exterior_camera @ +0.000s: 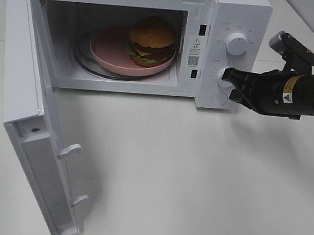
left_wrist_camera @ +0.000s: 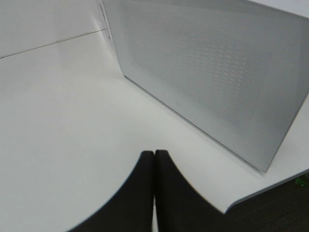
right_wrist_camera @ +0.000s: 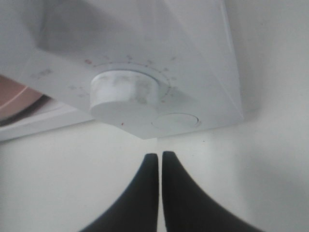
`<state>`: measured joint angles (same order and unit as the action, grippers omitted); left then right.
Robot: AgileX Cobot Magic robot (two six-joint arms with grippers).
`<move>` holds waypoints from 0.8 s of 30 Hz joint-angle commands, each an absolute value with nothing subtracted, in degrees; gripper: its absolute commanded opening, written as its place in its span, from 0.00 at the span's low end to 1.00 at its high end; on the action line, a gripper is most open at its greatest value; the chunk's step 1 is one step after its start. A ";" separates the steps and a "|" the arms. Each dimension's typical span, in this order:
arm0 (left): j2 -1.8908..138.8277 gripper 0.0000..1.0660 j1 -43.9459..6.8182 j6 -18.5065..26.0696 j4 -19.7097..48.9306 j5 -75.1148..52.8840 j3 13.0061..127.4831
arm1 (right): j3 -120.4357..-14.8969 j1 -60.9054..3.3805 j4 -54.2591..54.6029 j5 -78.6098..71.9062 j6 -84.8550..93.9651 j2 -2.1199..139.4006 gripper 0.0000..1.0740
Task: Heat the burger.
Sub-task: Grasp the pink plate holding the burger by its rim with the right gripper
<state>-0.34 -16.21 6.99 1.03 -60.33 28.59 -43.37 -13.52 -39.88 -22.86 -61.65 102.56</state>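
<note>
- Standing fully open at the left of the exterior frame: door (exterior_camera: 22, 99) of the white microwave (exterior_camera: 239, 14), inner face turned to the right, lower edge near the bottom left corner.
- Left tool (left_wrist_camera: 154, 153) shows only in its own wrist view: fingers pressed together, nothing between them, over bare worktop (left_wrist_camera: 58, 121), near a perforated white outer panel (left_wrist_camera: 207, 67) of the microwave.
- Upper centre of the exterior frame: burger (exterior_camera: 152, 39) is inside the cavity, upright, sitting on the right part of the pink plate (exterior_camera: 105, 48); plate rests on the glass turntable (exterior_camera: 80, 60).
- Right of the cavity: control panel with upper knob (exterior_camera: 237, 43), lower knob (right_wrist_camera: 124, 94) and a round button (right_wrist_camera: 176, 120) beneath.
- Right tool (right_wrist_camera: 160, 154): closed, empty, tips pointing at the lower knob and just in front of it; cannot tell whether they touch.
- Right arm (exterior_camera: 298, 92) enters from the right edge of the exterior frame, level with the panel, above the worktop.
</note>
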 commanded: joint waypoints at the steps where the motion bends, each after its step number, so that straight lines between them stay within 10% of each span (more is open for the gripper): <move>1: -1.43 0.00 -16.16 6.76 1.03 -59.59 28.48 | -42.97 -13.41 -42.46 -23.89 -54.77 101.30 0.03; 24: -1.43 0.00 -16.16 6.76 1.03 -59.59 28.48 | -42.97 -13.52 -74.08 -17.59 -63.08 93.91 0.04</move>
